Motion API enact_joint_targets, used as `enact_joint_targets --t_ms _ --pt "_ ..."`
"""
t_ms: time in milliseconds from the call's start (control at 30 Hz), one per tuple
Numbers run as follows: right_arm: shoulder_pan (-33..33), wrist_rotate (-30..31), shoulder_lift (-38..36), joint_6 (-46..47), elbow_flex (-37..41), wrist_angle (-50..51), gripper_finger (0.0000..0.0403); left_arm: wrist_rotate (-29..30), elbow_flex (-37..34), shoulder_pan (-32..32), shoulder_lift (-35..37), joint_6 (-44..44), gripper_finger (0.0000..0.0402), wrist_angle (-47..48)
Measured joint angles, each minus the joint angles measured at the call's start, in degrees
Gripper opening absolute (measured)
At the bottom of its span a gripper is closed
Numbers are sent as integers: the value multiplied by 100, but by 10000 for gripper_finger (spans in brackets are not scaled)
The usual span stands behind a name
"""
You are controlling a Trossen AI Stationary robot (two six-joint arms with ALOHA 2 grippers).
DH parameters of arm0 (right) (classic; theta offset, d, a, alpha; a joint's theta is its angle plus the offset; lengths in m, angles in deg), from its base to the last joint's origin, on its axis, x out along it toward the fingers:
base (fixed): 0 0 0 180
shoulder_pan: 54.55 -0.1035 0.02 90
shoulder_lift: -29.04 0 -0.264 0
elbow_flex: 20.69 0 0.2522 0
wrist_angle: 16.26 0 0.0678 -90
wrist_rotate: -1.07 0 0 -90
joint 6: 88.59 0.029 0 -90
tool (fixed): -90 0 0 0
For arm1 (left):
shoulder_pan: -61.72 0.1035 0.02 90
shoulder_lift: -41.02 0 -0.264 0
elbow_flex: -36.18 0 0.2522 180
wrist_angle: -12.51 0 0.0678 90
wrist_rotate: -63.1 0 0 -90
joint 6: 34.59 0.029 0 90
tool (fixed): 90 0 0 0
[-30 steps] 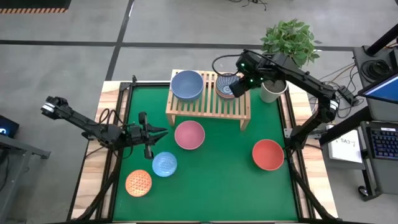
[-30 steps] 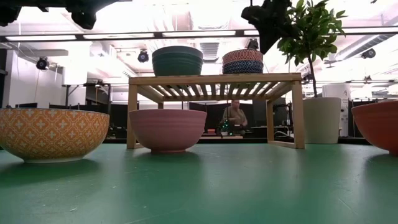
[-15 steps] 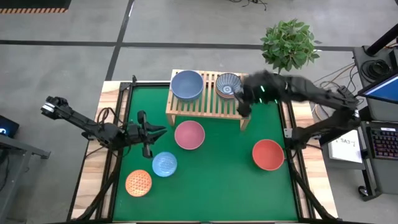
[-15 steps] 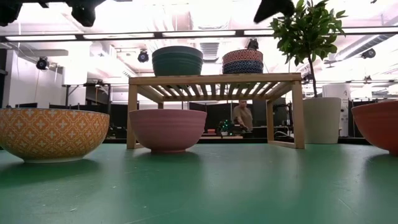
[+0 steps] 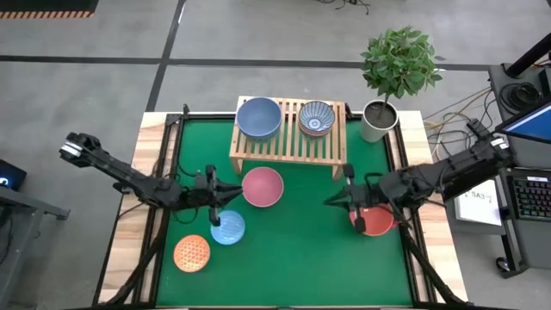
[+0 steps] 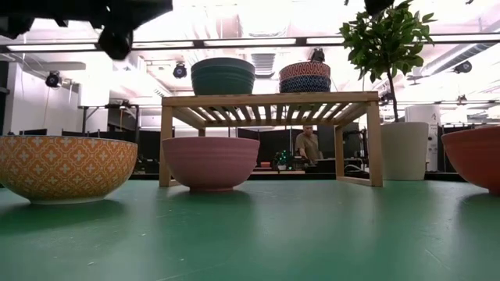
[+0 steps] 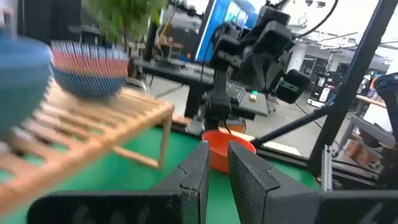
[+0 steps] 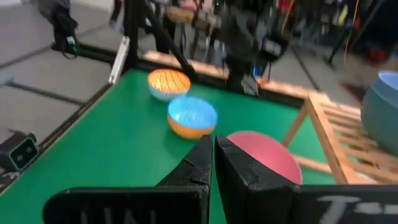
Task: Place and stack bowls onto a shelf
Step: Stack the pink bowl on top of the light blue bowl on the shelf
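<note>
Shelf (image 5: 288,145) stands at the far side of the green desk (image 5: 293,250), w/ two bowls on top: slate blue bowl (image 5: 259,117) on the left part, patterned grey-white bowl (image 5: 317,117) just beside it to the right. Pink bowl (image 5: 263,187) sits on the desk right in front of the shelf. Light blue bowl (image 5: 228,227) and orange patterned bowl (image 5: 192,253) lie nearer the front-left corner, red bowl (image 5: 374,215) over on the right side.

Left tool (image 5: 234,195) hovers betw. pink and light blue bowls, fingers only a narrow gap apart, nothing held. Right tool (image 5: 331,201) hangs just left of the red bowl, fingers pressed together, empty. White plant pot (image 5: 376,120) stands beside the shelf's right end.
</note>
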Motion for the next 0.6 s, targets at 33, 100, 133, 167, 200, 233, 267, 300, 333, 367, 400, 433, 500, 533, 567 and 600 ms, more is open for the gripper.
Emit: enact_joint_targets --t_ms 33,100,133,167,200,233,267,300,333,367,400,433,500,533,567,600 --pt "-28 1 -46 -120 197 -307 9 -6 -2 -2 -181 -152 40 -106" --pt "-34 6 -121 -305 506 -740 9 -12 -2 -2 -553 -355 40 -382" --pt "-29 6 -153 -409 622 -860 9 -12 -2 -2 -714 -434 40 -532" --pt "-13 2 -189 -468 724 -930 9 -12 -2 -2 -876 -504 40 -680" --pt "14 2 -223 -521 799 -934 9 -12 -2 -2 -1020 -557 40 -815" --pt "35 -2 -249 -537 844 -932 9 -12 -2 -2 -1158 -598 40 -943" --pt "48 -32 -293 -536 884 -936 9 -12 -2 -1 -1282 -634 40 -1070" --pt "58 -83 -351 -537 922 -932 9 0 9 2 -1407 -650 40 -1178" --pt "61 -185 -413 -545 952 -932 9 21 73 9 -1522 -650 40 -1179" --pt "59 -312 -472 -570 977 -941 9 17 168 13 -1636 -651 40 -1170" --pt "58 -439 -535 -601 1011 -944 9 19 278 24 -1756 -647 40 -1155" --pt "58 -562 -601 -631 1048 -932 9 27 422 42 -1876 -614 40 -1129" --pt "58 -734 -739 -675 1118 -931 9 14 767 77 -2141 -465 40 -970" --pt "58 -767 -801 -686 1152 -932 9 17 952 90 -2266 -367 40 -743" --pt "58 -778 -867 -702 1184 -944 9 15 1164 96 -2381 -262 40 -410" --pt "58 -780 -932 -721 1226 -940 9 13 1378 110 -2493 -193 40 10"
